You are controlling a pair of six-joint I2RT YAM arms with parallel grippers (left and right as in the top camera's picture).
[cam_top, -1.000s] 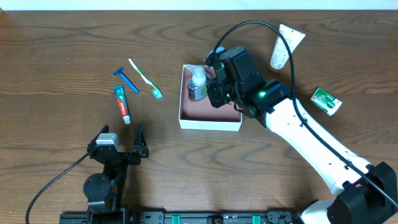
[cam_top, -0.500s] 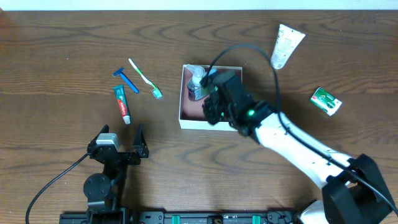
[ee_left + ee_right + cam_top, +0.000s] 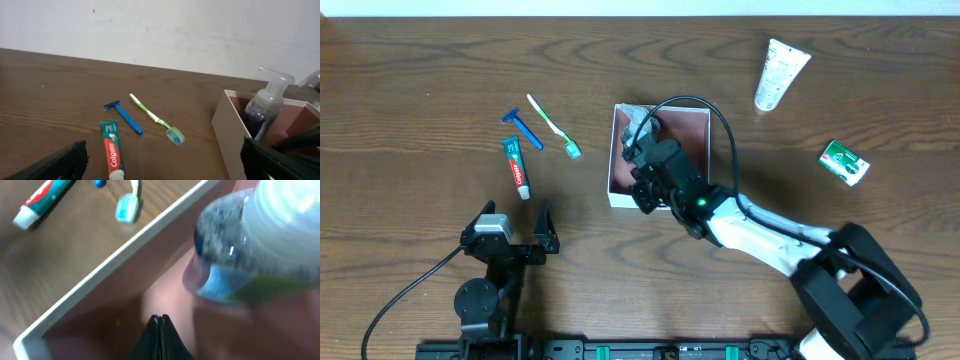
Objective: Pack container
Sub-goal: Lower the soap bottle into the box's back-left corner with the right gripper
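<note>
The container [image 3: 692,122] is a shallow white-walled box with a reddish-brown floor at the table's middle; it also shows in the left wrist view [image 3: 225,120] and right wrist view [image 3: 100,275]. A clear pump bottle [image 3: 638,124] stands in its far left corner, also in the left wrist view [image 3: 265,107] and right wrist view [image 3: 250,255]. My right gripper [image 3: 160,317] is shut and empty, inside the container just above its floor near the bottle [image 3: 645,172]. My left gripper [image 3: 160,165] is open and empty at the front left [image 3: 510,230].
Left of the container lie a toothpaste tube [image 3: 516,166], a blue razor [image 3: 524,128] and a green toothbrush [image 3: 553,126]. A white tube [image 3: 778,72] lies at the back right and a green soap box [image 3: 844,162] at the right.
My right arm has swung left and down, bringing its gripper from over the container's right side to its front left part. The left arm has not moved.
</note>
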